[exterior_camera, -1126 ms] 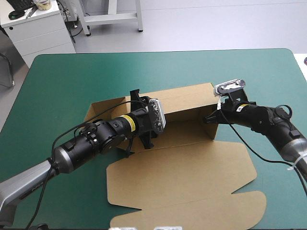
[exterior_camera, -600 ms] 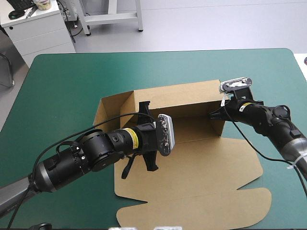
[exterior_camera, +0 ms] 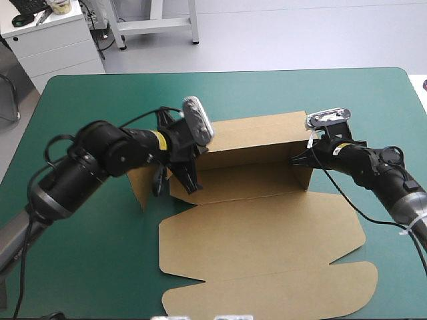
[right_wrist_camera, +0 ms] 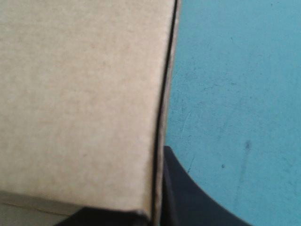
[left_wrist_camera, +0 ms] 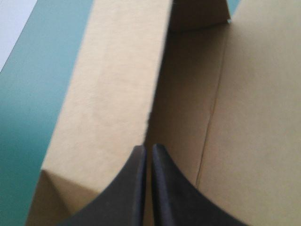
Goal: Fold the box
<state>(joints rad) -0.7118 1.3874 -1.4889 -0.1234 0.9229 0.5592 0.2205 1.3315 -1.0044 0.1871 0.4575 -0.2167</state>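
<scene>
Brown box (exterior_camera: 260, 233) mid-bench (exterior_camera: 93, 100), on the teal-green cover. Back wall raised, lid flat toward near edge, left end flap splayed outward. Left tool (left_wrist_camera: 147, 151) is shut and empty above the box's left end. Right tool (exterior_camera: 294, 161) is clamped on the right end wall.

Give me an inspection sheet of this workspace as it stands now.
surface: teal-green table cover, lying flat.
job's things: brown box, back wall and right end wall raised, left end flap standing outward, lid flat toward the near edge.
clutter: nothing seen.
hands: left hand shut and empty, moving above the box's left end; right hand shut on the right end wall.
cables: nothing seen besides the robot's own.
surroundings: white drawer cabinet and white metal stand beyond the table's far edge.
</scene>
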